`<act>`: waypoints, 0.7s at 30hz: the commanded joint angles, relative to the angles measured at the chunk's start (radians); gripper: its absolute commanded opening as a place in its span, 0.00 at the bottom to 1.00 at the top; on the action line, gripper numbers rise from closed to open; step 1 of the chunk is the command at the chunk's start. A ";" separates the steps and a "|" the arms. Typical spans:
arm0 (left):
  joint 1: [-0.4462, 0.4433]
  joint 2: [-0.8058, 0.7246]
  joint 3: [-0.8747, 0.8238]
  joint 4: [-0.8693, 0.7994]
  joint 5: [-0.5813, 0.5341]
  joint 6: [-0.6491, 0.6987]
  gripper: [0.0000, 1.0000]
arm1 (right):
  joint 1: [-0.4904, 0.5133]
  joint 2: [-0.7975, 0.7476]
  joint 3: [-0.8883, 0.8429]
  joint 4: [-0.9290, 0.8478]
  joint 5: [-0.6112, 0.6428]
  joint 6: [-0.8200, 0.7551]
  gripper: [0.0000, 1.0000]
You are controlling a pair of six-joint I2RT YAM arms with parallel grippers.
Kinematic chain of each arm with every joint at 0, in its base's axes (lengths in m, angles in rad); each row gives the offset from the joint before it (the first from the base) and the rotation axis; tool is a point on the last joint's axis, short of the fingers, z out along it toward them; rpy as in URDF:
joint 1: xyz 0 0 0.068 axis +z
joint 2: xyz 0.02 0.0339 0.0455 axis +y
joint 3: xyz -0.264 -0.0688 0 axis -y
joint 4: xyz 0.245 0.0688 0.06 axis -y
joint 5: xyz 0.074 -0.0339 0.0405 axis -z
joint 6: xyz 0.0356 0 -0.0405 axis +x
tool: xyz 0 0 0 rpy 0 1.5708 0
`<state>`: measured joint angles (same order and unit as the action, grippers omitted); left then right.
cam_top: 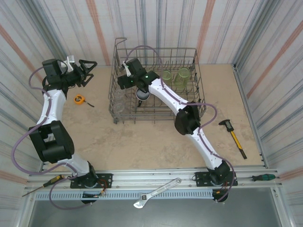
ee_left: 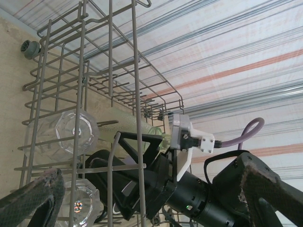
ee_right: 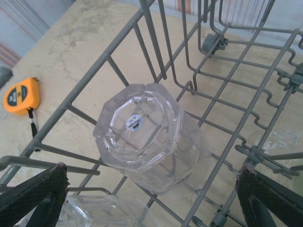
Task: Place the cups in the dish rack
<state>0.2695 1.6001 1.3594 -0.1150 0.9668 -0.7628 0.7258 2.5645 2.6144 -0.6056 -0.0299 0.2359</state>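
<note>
The grey wire dish rack stands at the middle back of the table. Inside it are two yellow-green cups, a black cup and clear cups at its left end. My right gripper is inside the rack, open, with its fingers apart on either side of an upturned clear cup that rests on the wires untouched. A second clear cup lies just below it. My left gripper hangs open and empty left of the rack, facing its side.
An orange tape measure lies on the table left of the rack, below my left gripper. A yellow-handled tool lies to the right of the rack. A wrench and two screwdrivers rest on the front rail.
</note>
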 commanded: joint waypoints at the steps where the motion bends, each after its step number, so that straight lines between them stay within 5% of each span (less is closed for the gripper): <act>1: 0.013 -0.028 0.003 0.020 0.000 0.002 0.99 | -0.005 -0.083 0.033 0.003 -0.036 0.040 0.97; 21: 0.014 -0.026 0.014 -0.046 -0.054 0.069 0.99 | -0.038 -0.366 -0.160 -0.056 0.134 -0.056 0.99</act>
<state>0.2695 1.6001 1.3594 -0.1280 0.9401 -0.7441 0.6968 2.2765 2.5053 -0.6376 0.0448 0.2199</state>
